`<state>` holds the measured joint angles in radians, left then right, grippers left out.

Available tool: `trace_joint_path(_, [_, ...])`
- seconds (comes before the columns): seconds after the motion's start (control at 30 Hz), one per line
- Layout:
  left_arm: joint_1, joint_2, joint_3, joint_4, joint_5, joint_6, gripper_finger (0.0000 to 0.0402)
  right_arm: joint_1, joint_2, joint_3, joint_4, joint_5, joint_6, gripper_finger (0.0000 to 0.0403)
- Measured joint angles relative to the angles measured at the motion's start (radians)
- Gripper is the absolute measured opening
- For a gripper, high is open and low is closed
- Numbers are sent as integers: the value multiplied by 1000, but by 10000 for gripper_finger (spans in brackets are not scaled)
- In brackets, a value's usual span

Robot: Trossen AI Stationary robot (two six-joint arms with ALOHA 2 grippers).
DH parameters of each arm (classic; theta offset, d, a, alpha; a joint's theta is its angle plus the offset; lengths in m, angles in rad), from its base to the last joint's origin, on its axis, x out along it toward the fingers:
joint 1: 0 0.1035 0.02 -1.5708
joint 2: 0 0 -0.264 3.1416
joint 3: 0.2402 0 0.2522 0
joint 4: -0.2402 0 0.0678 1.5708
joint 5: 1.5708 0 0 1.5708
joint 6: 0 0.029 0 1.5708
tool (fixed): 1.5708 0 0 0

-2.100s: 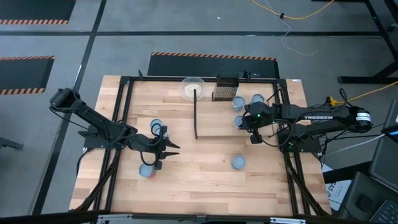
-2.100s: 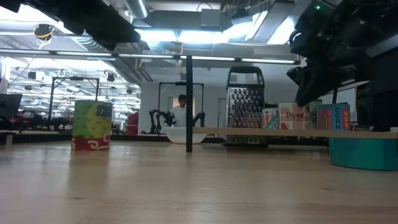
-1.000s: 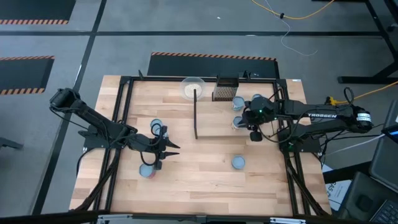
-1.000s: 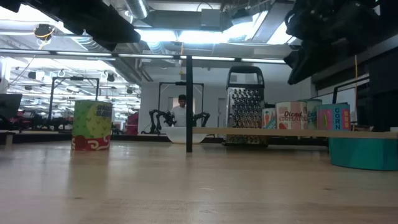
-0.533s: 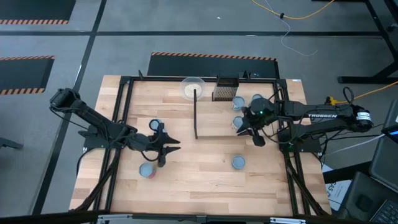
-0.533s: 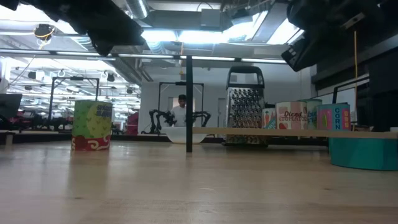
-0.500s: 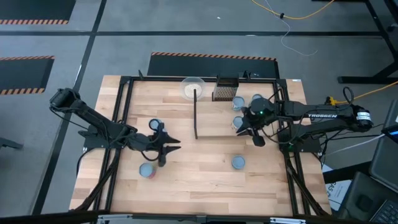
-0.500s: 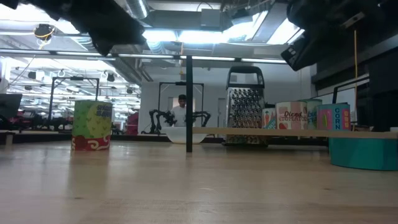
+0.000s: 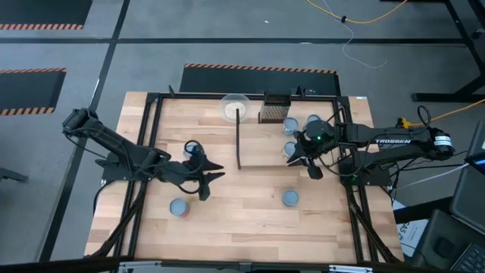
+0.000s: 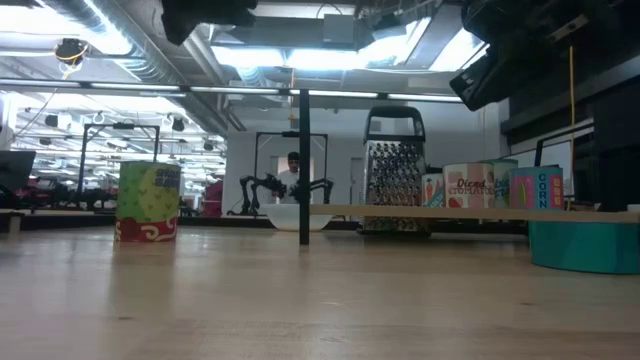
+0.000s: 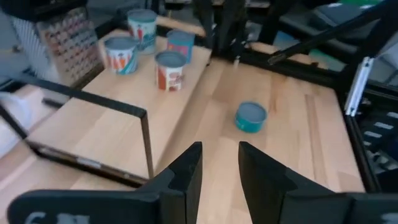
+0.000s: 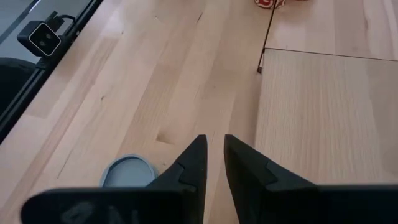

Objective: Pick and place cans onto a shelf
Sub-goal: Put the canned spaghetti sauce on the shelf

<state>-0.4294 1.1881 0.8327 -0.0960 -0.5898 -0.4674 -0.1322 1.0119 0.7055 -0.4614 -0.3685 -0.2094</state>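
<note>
Left gripper (image 9: 208,180): held above the tabletop's left half, left of the shelf; its fingers (image 11: 186,174) are seen with a narrow gap and nothing between them.
Cans at left: one can (image 9: 192,147) stands just behind the left gripper, and a second can (image 9: 178,207) stands nearer the front edge; a green can with a red band (image 10: 148,202) is seen at the left in the low view.
Wooden table (image 9: 227,220): all cans and the shelf are carried on it.
Shelf (image 9: 265,144): a pale board lying mid-table, with its thin black bar (image 9: 238,139) along the left short edge.
Grater (image 9: 274,108): set at the far edge, behind the shelf.
Cans on shelf: a cluster of four cans (image 11: 170,70) is seen at the shelf's right end, by the right gripper.
Lone teal can (image 9: 290,198): standing on the table in front of the shelf, well apart from the cluster.
Right gripper (image 9: 305,161): held over the shelf's right end; its fingers (image 12: 193,163) are slightly parted and empty.
</note>
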Motion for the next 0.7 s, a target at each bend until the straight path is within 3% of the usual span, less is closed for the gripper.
trace_joint_path(0.33, [50, 116, 185, -484, 1, -331, 96, 0, 0, 0, 0, 0, 0, 60])
trace_joint_path(0.7, [144, 201, 194, -798, 149, -669, 96, 0, 0, 0, 0, 0, -1, 60])
